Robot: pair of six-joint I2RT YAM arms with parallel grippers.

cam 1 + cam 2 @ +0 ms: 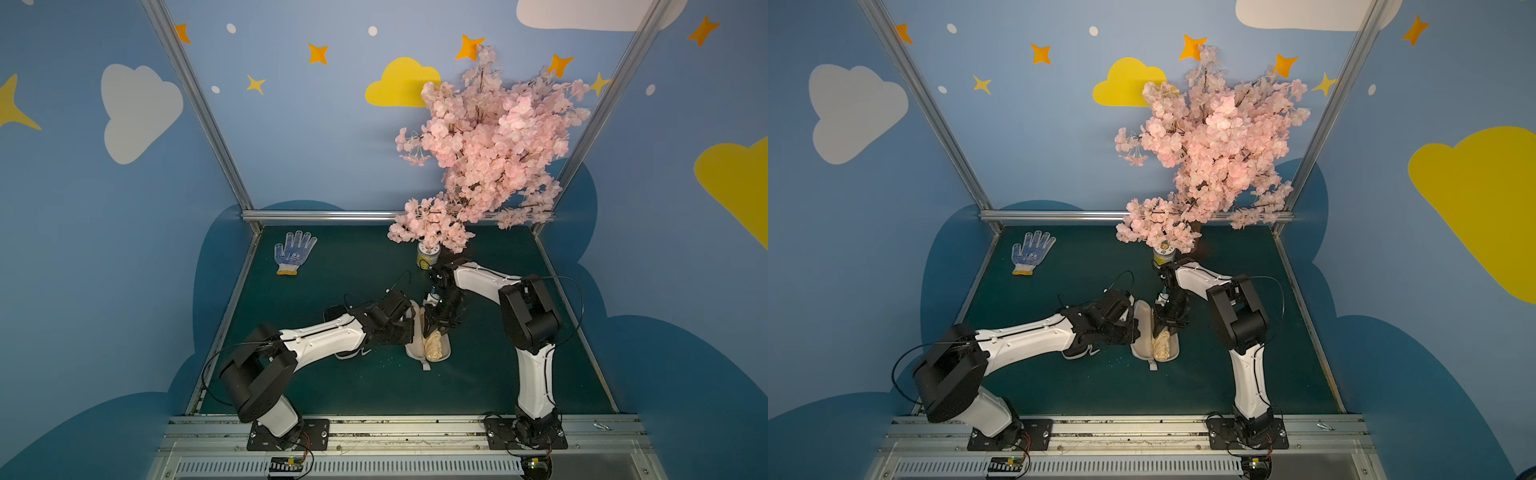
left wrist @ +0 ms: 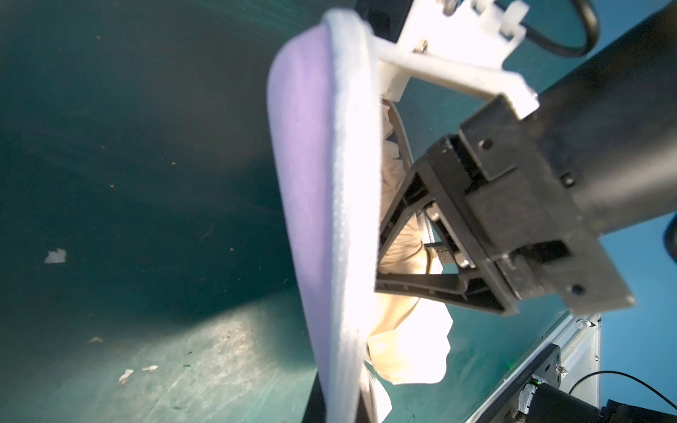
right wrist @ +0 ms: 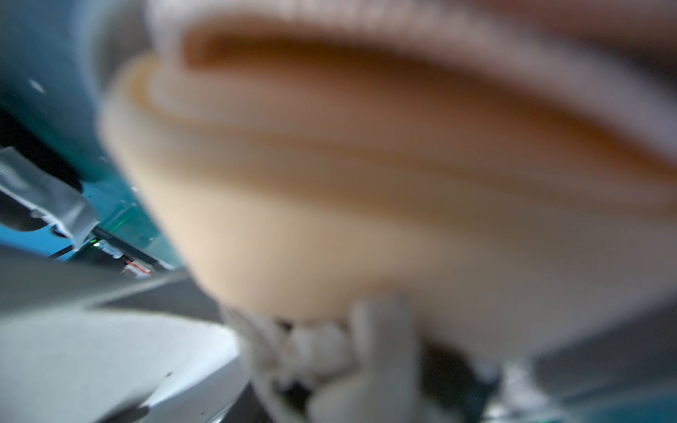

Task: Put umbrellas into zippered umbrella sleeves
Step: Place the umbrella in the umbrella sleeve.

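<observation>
L tool (image 1: pixel 406 330): clenched on lavender sleeve (image 2: pixel 311 183) lid (lid stands upright). R tool (image 2: pixel 379 260): grasping cream umbrella (image 1: pixel 432 348), partly inside sleeve's lower shell.

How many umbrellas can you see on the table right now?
1. The cream umbrella lies in the open lavender sleeve near the middle of the table. A second may be hidden under the left arm.

Cream umbrella (image 3: pixel 366 201) a close blur in right wrist view, its far end hidden beneath the right tool (image 1: pixel 436 328)
</observation>
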